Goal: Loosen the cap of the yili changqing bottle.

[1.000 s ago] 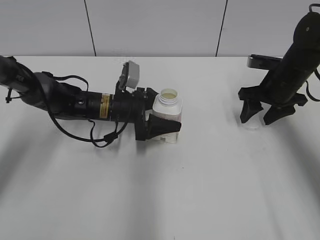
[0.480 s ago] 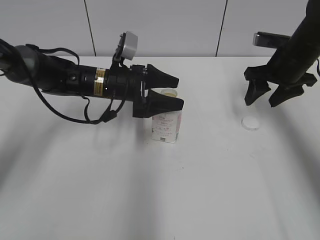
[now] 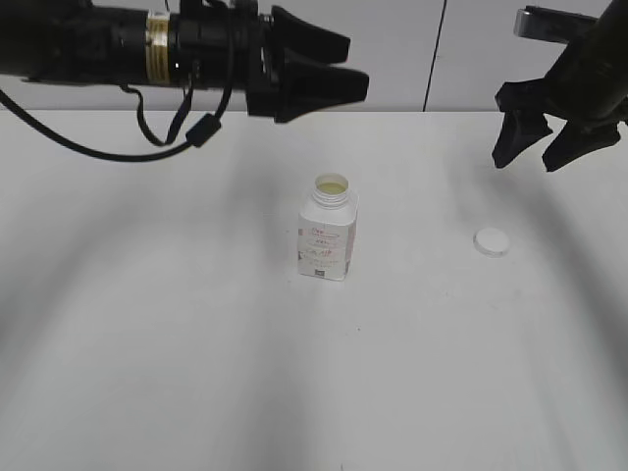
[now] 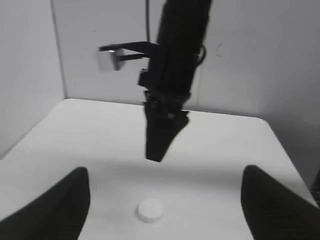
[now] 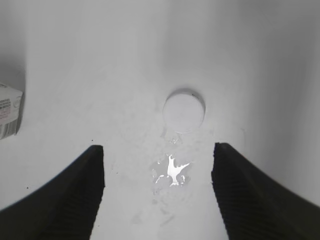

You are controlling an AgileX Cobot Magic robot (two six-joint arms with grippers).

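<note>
The yili changqing bottle (image 3: 329, 234) stands upright in the middle of the table with its neck open and no cap on it. A corner of it shows at the left edge of the right wrist view (image 5: 9, 112). The white cap (image 3: 492, 241) lies flat on the table to the bottle's right; it also shows in the left wrist view (image 4: 150, 210) and the right wrist view (image 5: 184, 110). My left gripper (image 3: 343, 67) is open and empty, raised high above the table over the bottle. My right gripper (image 3: 538, 149) is open and empty, raised above the cap.
A small wet patch (image 5: 172, 170) glints on the white table (image 3: 196, 373) just in front of the cap. A grey panelled wall (image 3: 392, 54) runs along the far edge of the table.
My left gripper has let go of the bottle and risen well above it. My right gripper has lifted away from the cap, which stays on the table.
</note>
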